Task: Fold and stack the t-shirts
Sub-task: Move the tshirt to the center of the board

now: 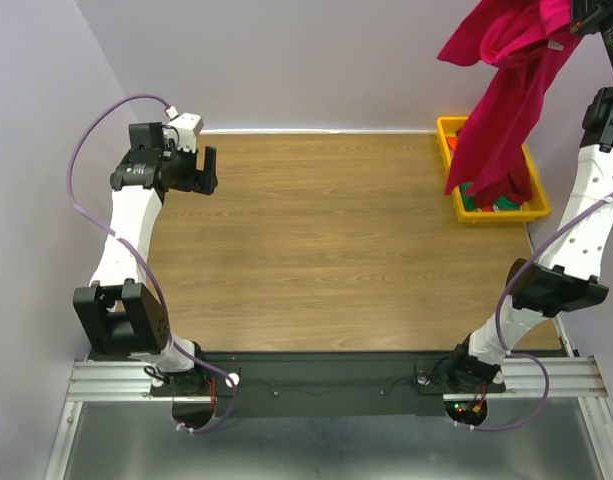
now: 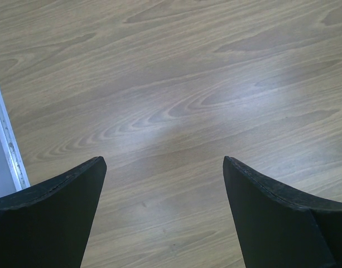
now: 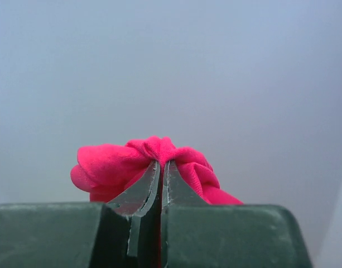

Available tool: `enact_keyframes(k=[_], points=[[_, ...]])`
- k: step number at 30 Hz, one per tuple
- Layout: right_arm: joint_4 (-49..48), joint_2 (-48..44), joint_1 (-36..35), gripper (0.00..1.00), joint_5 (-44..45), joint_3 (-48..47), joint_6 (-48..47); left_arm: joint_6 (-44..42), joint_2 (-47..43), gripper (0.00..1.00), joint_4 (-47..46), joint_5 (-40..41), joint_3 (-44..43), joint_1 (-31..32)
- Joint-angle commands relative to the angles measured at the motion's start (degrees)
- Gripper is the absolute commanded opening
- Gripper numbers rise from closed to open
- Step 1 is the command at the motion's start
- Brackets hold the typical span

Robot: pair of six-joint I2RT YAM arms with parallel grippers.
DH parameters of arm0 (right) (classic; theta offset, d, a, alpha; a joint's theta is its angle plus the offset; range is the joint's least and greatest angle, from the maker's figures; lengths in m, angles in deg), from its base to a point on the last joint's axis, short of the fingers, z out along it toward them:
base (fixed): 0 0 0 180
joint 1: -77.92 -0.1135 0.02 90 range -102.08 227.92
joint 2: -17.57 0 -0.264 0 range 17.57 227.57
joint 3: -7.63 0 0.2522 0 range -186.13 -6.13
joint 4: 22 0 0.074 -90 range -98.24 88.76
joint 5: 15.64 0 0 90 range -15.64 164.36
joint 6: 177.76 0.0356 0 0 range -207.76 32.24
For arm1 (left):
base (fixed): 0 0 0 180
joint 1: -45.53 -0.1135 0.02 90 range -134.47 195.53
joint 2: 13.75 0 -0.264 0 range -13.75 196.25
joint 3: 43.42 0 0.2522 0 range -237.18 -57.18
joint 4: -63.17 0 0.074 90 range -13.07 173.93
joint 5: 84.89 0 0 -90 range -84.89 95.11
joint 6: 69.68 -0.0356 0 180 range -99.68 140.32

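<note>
The right gripper (image 3: pixel 160 167) is squeezed tight on the pink t-shirt (image 3: pixel 109 167). In the right wrist view a bunch of the pink cloth puffs out on both sides of the two fingers (image 3: pixel 140 192), which are pressed together. Behind it there is only a plain pale wall (image 3: pixel 171 67).

From the top view, the right arm is lifted high at the far right, and its gripper (image 1: pixel 589 18) is partly cut off by the edge of the picture. The pink t-shirt (image 1: pixel 506 90) hangs down from it in a long, crumpled shape. It hangs over the yellow tray (image 1: pixel 448 140), which sits on the far right part of the desk (image 1: pixel 316 250). The bottom of the shirt covers the middle of the tray. I cannot tell if it touches what is inside. Little bits of green and red cloth (image 1: pixel 474 198) peek out of the tray under it.

The left gripper (image 1: pixel 191 165) is over the far left side of the desk, well apart from the tray and the shirt. It is spread wide and has nothing in it. In the left wrist view its two black fingers (image 2: pixel 59 212) stand far apart, and only the brown wood of the desk (image 2: pixel 171 84) shows between them.
</note>
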Motion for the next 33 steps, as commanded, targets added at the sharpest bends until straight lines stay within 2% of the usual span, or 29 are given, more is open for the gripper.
enact_keyframes(k=[1,6,10,16,23,27,29,30,31,33], points=[[-15.6,-2.7,-1.4,0.01,-3.8,-2.5,8.9,0.3,-0.7,0.98,-0.2,-1.7,-2.8,-0.8],[-18.5,-2.9,-6.7,0.01,-4.7,-2.4,12.5,1.8,-1.0,0.98,-0.8,-2.0,-2.8,-1.4],[-18.4,-4.0,-14.0,0.00,-5.4,-0.7,13.2,2.8,-2.5,0.98,-1.0,-3.0,-2.2,-2.0],[-18.4,-6.5,-22.6,0.00,-5.3,7.5,14.2,4.3,-4.9,0.98,-1.5,-3.0,-1.3,-2.5],[-16.8,-10.9,-32.2,0.01,-3.2,22.6,14.7,4.9,-7.6,0.98,-0.5,-2.8,-0.5,-2.9],[-16.3,-15.3,-34.6,0.01,-1.8,38.5,13.4,4.3,-9.7,0.98,0.1,-2.2,0.7,-3.1],[-15.7,-15.9,-36.2,0.01,-1.7,43.0,12.3,3.5,-11.0,0.98,0.0,-2.3,2.1,-3.1],[-14.6,-15.4,-36.8,0.09,-3.4,46.7,11.7,3.2,-11.4,0.98,0.0,-2.5,3.0,-3.1],[-13.8,-14.7,-37.3,0.37,-3.9,48.1,11.1,2.8,-12.1,0.98,0.0,-2.6,3.5,-3.0],[-10.5,-13.3,-38.4,0.62,-4.5,50.0,9.7,2.0,-12.5,0.98,0.0,-3.3,4.2,-3.1]])
